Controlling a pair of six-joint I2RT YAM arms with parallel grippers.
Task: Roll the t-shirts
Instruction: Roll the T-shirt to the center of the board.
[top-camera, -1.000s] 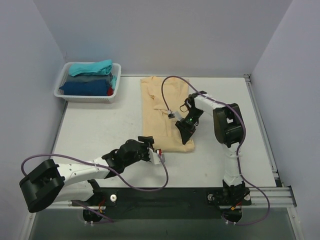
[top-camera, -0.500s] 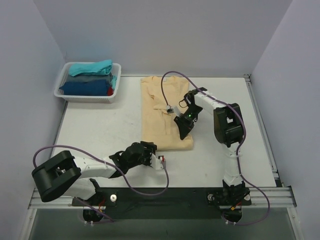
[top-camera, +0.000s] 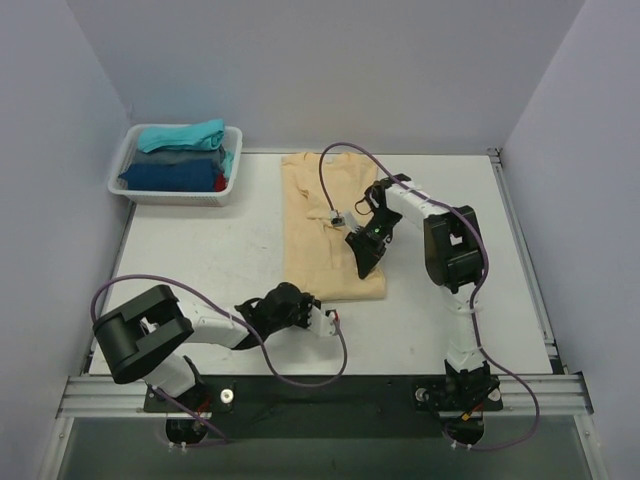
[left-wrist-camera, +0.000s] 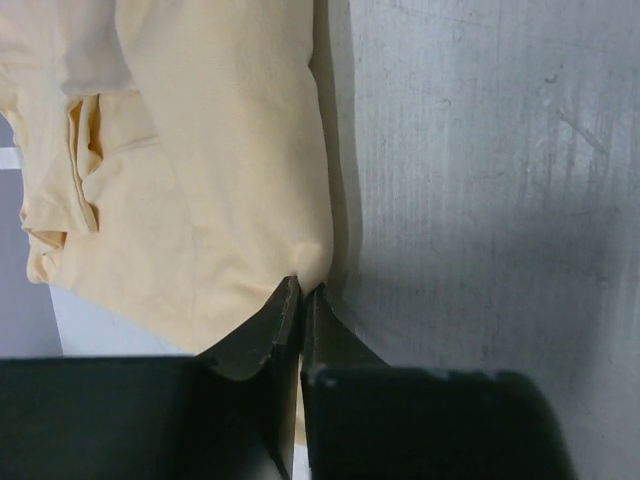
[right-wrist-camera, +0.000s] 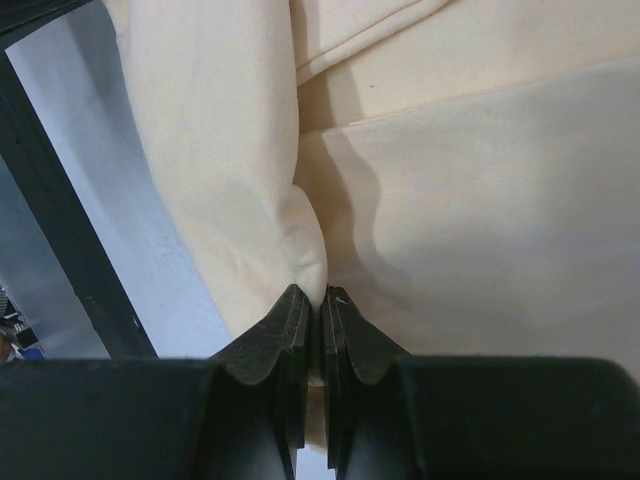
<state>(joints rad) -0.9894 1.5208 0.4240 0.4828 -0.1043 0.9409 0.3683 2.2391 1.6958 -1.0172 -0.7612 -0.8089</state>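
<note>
The shirt (top-camera: 318, 235) lies on the table (top-camera: 200, 260), a tan, softly creased strip folded long from 12 to 6 o'clock. The left gripper (left-wrist-camera: 303, 290) pinches its 7 o'clock corner, fingers tight together. The right gripper (right-wrist-camera: 320, 300) clamps a fold near its 5 o'clock edge.

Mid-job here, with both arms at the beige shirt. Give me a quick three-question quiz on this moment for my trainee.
1. True or false: the left gripper and the right gripper are both shut on the tan t-shirt.
2. Where do the teal bundle and the dark blue bundle lie? A) in the white basket B) on the tan t-shirt C) in the right gripper
3. Fill in: the tan t-shirt is spread ___ on the table, not rolled up.
Key: 1 true; 2 A; 3 flat.
</note>
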